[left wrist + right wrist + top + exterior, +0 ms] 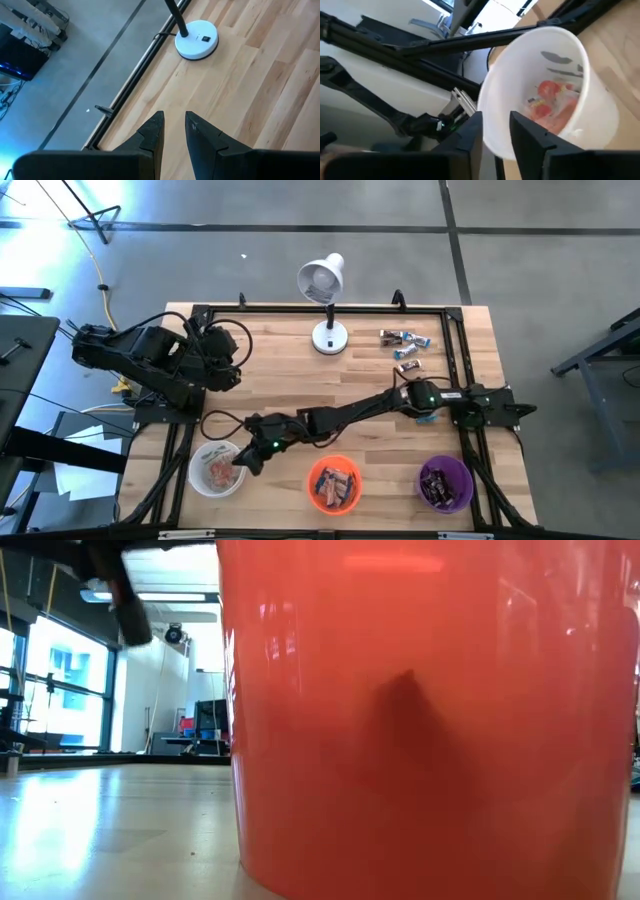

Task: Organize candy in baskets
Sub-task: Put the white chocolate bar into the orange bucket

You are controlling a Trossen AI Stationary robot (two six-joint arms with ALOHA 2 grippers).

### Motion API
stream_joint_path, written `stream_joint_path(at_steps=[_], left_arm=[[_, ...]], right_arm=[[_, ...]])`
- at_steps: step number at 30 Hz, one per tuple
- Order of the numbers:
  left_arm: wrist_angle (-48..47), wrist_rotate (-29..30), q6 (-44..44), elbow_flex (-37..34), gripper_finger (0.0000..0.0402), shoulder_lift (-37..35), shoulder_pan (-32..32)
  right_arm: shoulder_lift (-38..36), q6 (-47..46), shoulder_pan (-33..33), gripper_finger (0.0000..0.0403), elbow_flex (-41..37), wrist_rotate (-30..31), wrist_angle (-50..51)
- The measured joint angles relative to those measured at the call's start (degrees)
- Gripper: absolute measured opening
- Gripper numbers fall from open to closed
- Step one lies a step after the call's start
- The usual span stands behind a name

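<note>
Right claw (pixel 243 463): reaches across the desk (pixel 290 380) to the rim of the white basket (pixel 216 468); fingers (pixel 470 137) parted by a small gap with nothing between them, directly above the basket.
White basket: front-left of the desk, holding red and pale wrapped candies (pixel 551 102).
Orange basket (pixel 334 484): front centre, with brown-wrapped candies inside; fills most of the low view.
Purple basket (pixel 445 483): front-right, dark candies inside.
Loose candy (pixel 405 340): a small cluster on the desk's far-right part, right of the desk lamp (pixel 326 305).
Left claw (pixel 173 131): raised over the desk's far-left corner, fingers slightly apart, holding nothing, pointed toward the lamp's round base.
</note>
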State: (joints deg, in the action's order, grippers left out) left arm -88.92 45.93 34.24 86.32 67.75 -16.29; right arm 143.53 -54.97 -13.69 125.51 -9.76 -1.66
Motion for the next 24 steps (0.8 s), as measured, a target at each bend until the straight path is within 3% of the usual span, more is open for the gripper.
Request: stream_joint_path(at_steps=[4, 13, 19, 24], left_arm=[[-0.69, -0.43, 0.04, 0.0, 0.0064, -0.22, 0.0], [-1.09, -0.42, 0.17, 0.0, 0.0064, -1.2, 0.0], [-1.13, -0.37, 0.16, 0.02, 0.0064, -1.81, 0.01], [-1.12, 0.24, 0.2, 0.02, 0.0064, -1.79, 0.5]], right_arm=[[-3.64, 3.25, 0.2, 0.0066, 0.0, 1.78, 8.55], [-13.55, 5.45, -0.94, 0.0056, 0.0, 18.5, 37.88], [-19.11, -4.13, -3.52, 0.0056, 0.0, 28.87, 59.1], [-21.83, -12.93, -5.28, 0.0056, 0.0, 31.65, 76.64]])
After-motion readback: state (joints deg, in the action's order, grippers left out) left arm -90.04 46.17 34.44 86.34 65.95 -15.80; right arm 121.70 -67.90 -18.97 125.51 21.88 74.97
